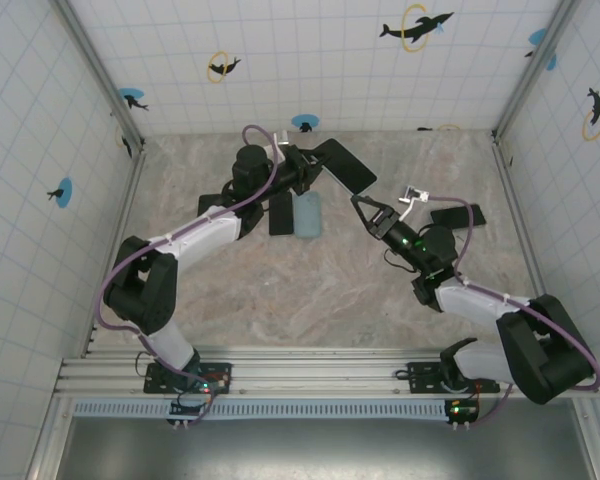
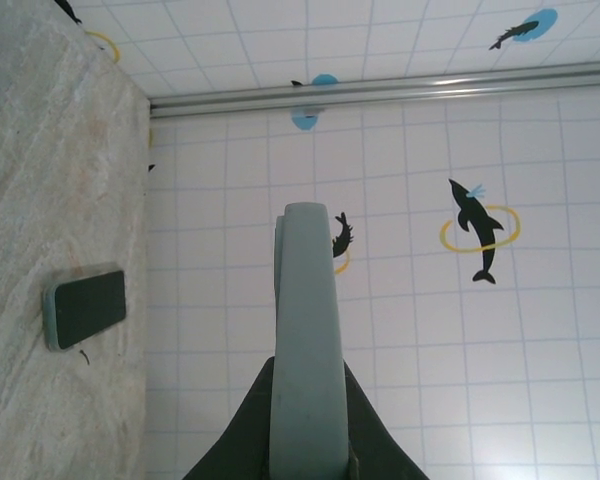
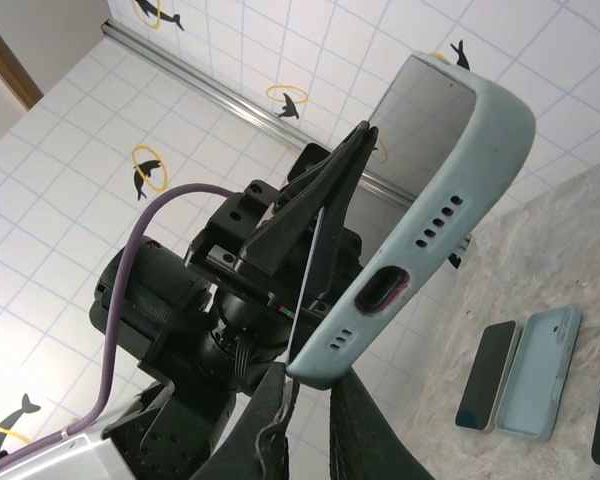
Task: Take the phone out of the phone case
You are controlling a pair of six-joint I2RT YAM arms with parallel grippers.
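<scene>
Pinching the phone case [image 3: 460,200] front and back, the left pincer [image 1: 308,172] is clamped shut on it and holds it off the tabletop [image 1: 310,290], up toward the back wall. From the left wrist the case is edge-on, just a pale blue strip, so the screen is hidden there. The right wrist camera shows the phone [image 3: 415,120] seated inside, dark glass showing, port edge facing down. The right pincer [image 1: 358,201] is closed at the case's bottom corner. That corner sits between its fingers [image 3: 265,425], but the contact itself is hard to make out. Down on the tabletop, a bare black phone [image 1: 280,214] lies just beside an empty pale case [image 1: 307,214]. Another dark slab [image 1: 458,215] lies near the right wrist. A dark shape [image 1: 215,200] beside the left arm is half hidden, and I cannot tell what it is.
</scene>
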